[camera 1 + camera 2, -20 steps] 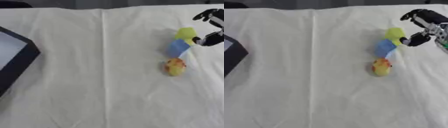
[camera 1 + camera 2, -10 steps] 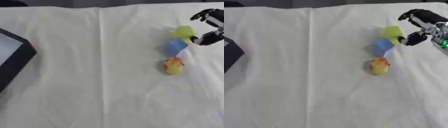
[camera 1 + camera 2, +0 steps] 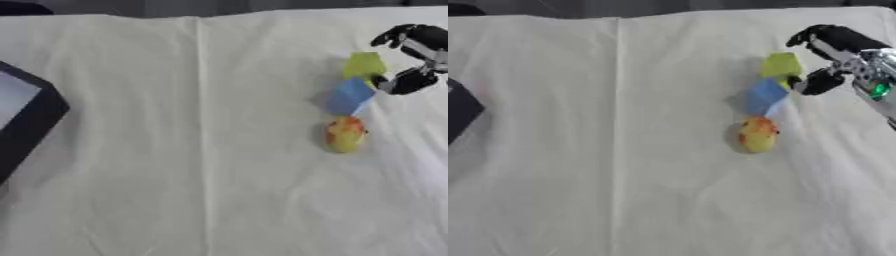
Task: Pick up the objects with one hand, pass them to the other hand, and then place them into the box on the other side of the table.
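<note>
The dark box (image 3: 35,117) waits at my far left edge, nothing in it from me yet. Over the last second my right hand (image 3: 837,57) has edged closer to the yellow-green block (image 3: 780,65), fingers spread wide around it, thumb just beside the blue block (image 3: 763,96); the yellow-and-red fruit (image 3: 757,135) lies nearer me.

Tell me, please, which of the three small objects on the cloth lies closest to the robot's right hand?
The yellow-green block, farthest up in the row, sits right beside the right hand. The blue block lies just below it, and the yellow-and-red rounded object lies lowest, farthest from the hand.
</note>
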You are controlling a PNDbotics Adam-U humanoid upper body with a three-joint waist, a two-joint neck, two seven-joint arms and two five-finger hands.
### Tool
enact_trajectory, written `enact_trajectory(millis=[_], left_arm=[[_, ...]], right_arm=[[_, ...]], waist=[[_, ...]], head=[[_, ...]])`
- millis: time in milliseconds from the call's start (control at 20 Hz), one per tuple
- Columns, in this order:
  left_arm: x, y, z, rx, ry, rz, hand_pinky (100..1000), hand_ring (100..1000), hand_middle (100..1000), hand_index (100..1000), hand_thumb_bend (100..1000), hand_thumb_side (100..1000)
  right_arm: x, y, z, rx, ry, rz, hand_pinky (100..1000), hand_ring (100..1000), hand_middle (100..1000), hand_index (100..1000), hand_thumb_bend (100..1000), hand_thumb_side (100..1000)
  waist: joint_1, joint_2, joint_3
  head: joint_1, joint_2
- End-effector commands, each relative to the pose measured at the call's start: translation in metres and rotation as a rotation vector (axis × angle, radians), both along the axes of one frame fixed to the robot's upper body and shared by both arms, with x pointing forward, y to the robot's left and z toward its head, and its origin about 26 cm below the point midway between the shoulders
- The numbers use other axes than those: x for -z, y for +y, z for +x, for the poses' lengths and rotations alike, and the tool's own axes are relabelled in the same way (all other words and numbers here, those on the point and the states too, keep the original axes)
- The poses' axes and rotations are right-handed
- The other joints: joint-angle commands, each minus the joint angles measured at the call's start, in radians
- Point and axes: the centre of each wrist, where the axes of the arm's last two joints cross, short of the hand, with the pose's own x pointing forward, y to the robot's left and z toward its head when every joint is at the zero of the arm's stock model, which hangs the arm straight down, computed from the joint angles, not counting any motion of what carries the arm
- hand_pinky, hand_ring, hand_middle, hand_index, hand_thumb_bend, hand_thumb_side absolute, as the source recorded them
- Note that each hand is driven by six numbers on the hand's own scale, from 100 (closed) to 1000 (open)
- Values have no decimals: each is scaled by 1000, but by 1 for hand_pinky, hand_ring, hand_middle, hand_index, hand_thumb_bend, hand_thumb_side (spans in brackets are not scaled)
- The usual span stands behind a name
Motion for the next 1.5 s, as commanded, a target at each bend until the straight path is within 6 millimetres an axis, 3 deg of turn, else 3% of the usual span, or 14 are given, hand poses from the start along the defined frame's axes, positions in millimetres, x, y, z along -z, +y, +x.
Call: enact_trajectory(millis=[50, 900, 1500], left_arm=[[-8, 1, -4, 1, -27, 25, 808, 674, 597, 712, 100, 790], [-7, 0, -4, 9, -22, 31, 809, 675, 597, 712, 100, 793], [-6, 0, -4, 11, -16, 39, 809, 673, 597, 712, 100, 793]], right_arm=[[-13, -3, -2, 19, -10, -38, 948, 852, 842, 868, 316, 100], [-10, -3, 0, 22, 30, -55, 955, 847, 813, 866, 330, 100], [-9, -2, -2, 19, 14, -32, 934, 745, 666, 780, 295, 100]], waist=[[-4, -5, 2], [-7, 5, 15], [-6, 3, 11]], head=[[-4, -17], [-15, -26], [-20, -27]])
